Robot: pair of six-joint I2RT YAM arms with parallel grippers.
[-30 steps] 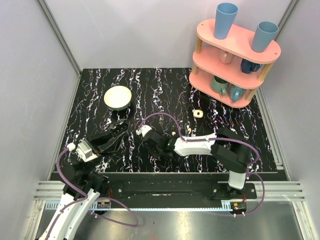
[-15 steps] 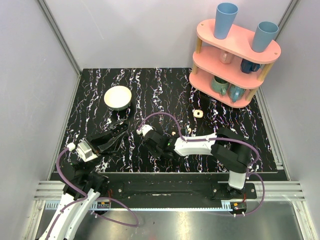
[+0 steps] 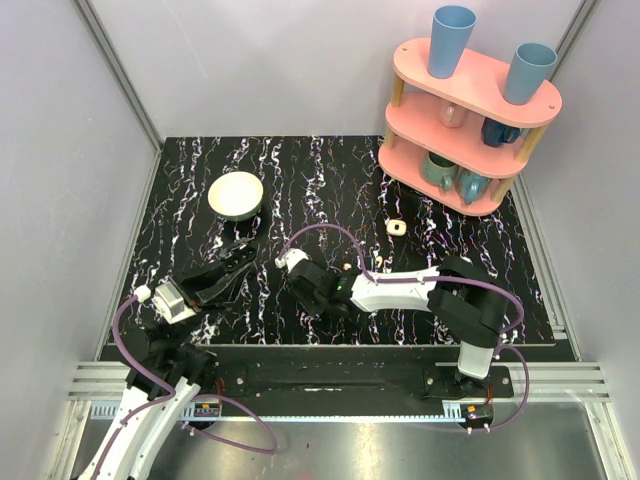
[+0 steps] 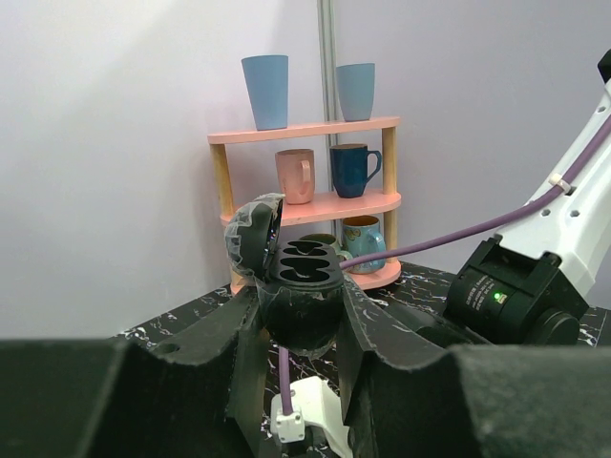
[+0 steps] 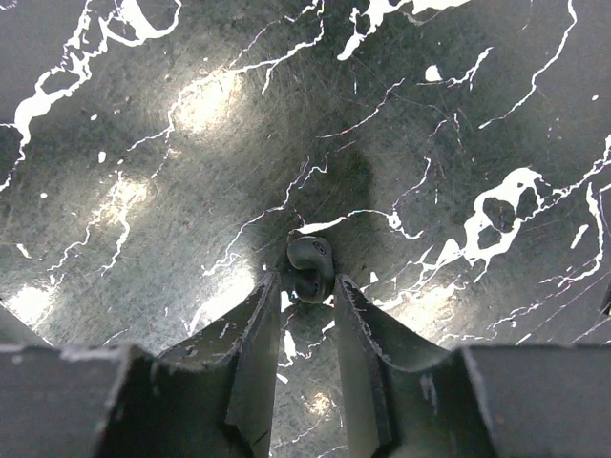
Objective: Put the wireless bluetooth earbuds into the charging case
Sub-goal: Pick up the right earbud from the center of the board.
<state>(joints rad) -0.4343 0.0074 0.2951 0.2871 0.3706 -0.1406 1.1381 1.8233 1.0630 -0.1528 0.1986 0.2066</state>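
Your right gripper is low over the bench, jaws standing a little apart. One dark earbud lies on the marbled top right at the fingertips, partly in the gap. You cannot tell whether the pads touch it.

Your left gripper is clamped on the dark charging case, held off the bench with its lid tipped open and the two sockets showing.

The bench is black with white veining. A cream bowl sits far left, a small cream piece mid-right, and a pink shelf with cups and mugs far right. Pale walls surround it.
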